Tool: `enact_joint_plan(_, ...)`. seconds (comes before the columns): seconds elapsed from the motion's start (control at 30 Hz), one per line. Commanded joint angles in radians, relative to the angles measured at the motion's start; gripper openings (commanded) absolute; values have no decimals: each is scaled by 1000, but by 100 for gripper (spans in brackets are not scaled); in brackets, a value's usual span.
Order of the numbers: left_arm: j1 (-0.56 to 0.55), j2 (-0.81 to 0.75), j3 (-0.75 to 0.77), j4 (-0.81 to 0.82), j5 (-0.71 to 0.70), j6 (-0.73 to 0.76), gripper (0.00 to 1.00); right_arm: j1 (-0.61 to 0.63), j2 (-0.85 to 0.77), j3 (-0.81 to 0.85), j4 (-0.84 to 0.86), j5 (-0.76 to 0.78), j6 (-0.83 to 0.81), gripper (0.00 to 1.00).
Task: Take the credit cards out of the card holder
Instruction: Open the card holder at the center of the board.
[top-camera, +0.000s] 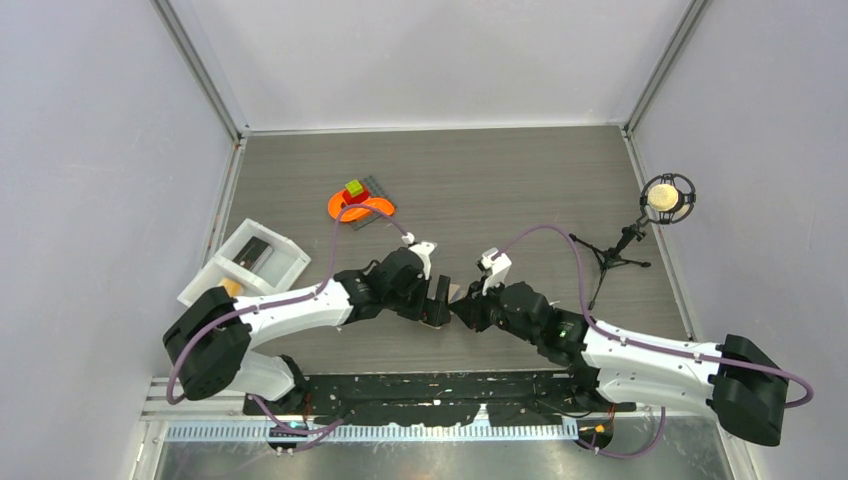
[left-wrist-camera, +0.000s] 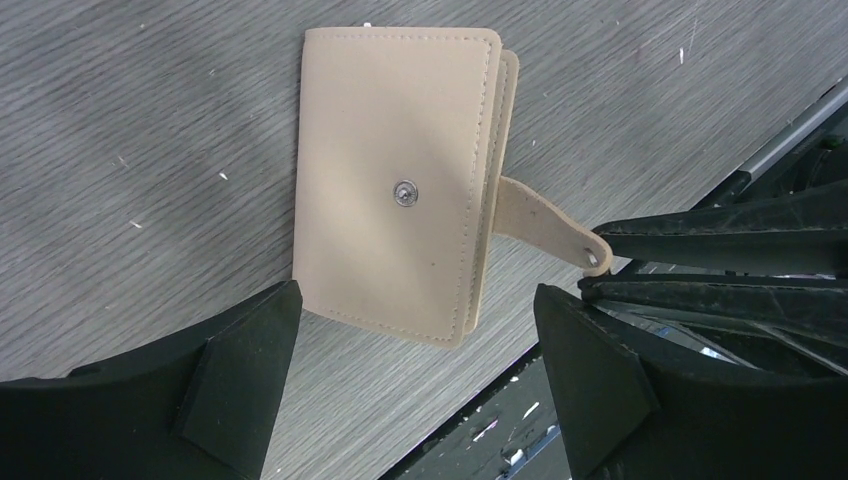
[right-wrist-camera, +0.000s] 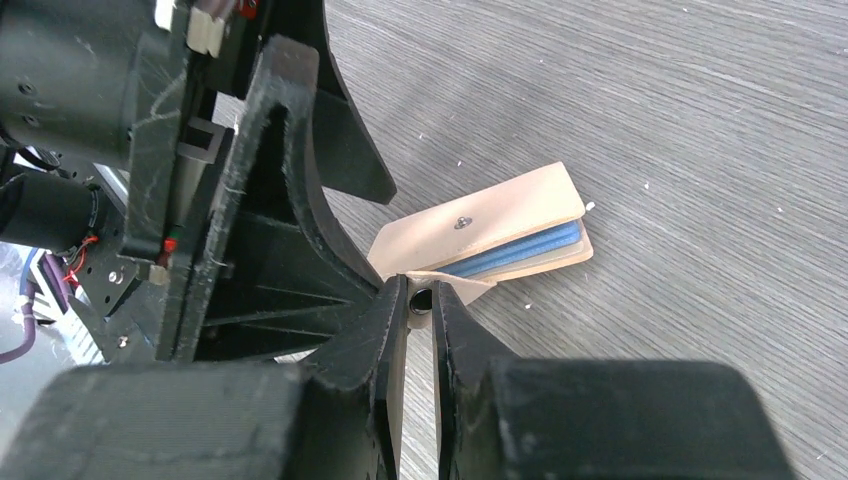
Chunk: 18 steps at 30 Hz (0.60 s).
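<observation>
Overhead: my left gripper and right gripper meet over the card holder, at the near middle of the table.

Left wrist: left jaws wide apart, straddling the holder, which lies flat; snap tab undone.

Right wrist: right jaws pinched together on that tab. Blue lining shows; no credit cards seen.

Risk: with nothing pinning it, a pull on the tab may drag the holder rather than open it.

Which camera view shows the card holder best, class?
Left wrist: almost all of the card holder outer face shows, tab included. Right wrist sees it edge-on behind the right tool; top external shows a sliver.
</observation>
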Motion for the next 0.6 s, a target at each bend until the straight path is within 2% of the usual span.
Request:
enact_joint_plan(0.0, -13, 20, 41, 57, -39, 26, 87, 1, -32, 6, 59, 16, 17, 5)
enact_joint_plan(0.2, -14, 31, 41, 34, -93, 44, 76, 0, -46, 11, 33, 36, 13, 5)
enact_joint_plan(0.33, -14, -1, 26, 8, -162, 50, 60, 0, -62, 6, 1, 70, 9, 5)
enact_joint_plan(0.4, -14, -16, 19, -8, -192, 49, 55, -8, -73, -7, -13, 83, 8, 5)
enact_joint_plan(0.5, -14, -27, 2, -2, -197, 47, 43, -32, -87, -29, -29, 82, 8, 6)
enact_joint_plan(0.57, -14, -26, -7, 4, -192, 45, 40, -57, -95, -40, -41, 72, 6, 6)
